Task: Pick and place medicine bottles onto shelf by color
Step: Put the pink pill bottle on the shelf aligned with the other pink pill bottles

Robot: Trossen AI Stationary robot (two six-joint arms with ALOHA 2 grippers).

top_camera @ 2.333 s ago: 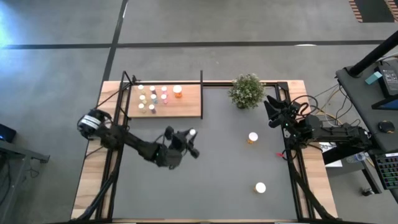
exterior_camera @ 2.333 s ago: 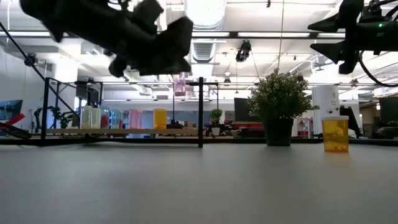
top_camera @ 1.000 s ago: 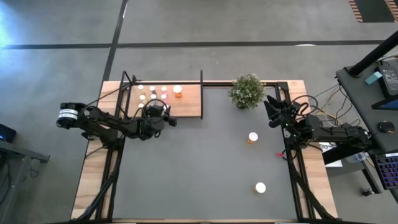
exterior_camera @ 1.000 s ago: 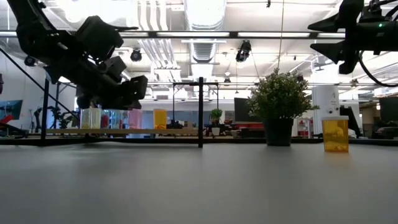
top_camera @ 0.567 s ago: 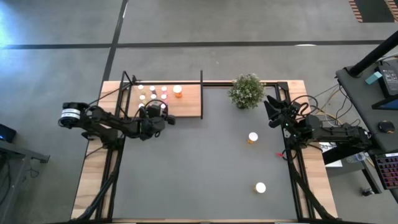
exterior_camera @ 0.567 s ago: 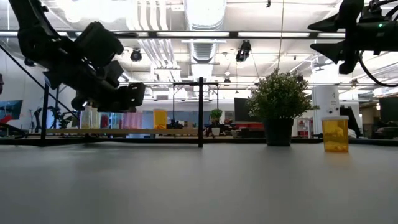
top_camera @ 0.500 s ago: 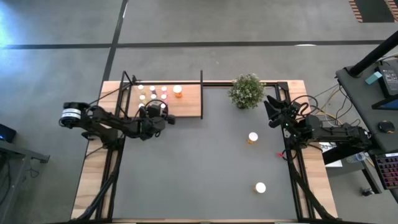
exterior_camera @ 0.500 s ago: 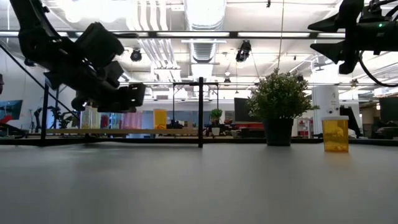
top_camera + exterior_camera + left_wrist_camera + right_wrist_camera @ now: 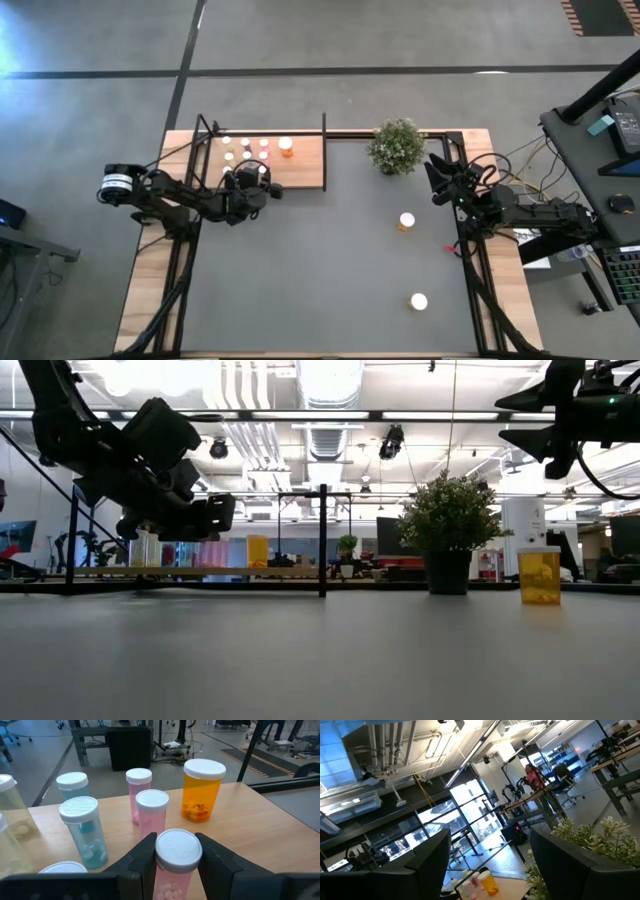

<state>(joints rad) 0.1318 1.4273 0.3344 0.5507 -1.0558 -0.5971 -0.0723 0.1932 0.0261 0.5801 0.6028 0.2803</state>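
Left claw (image 9: 172,865) is gripping a pink bottle (image 9: 175,857) just above the shelf (image 9: 300,165), in front of two pink bottles (image 9: 150,810). Right claw (image 9: 490,865), waiting at the counter's (image 9: 330,270) edge, is standing open and empty. Risk: released tilted or too near, the bottle may be toppling its neighbours.

Grey concrete floor (image 9: 400,40), dark line across it. Ceiling ducts (image 9: 330,380), bright lights. Desk (image 9: 600,140) at right.
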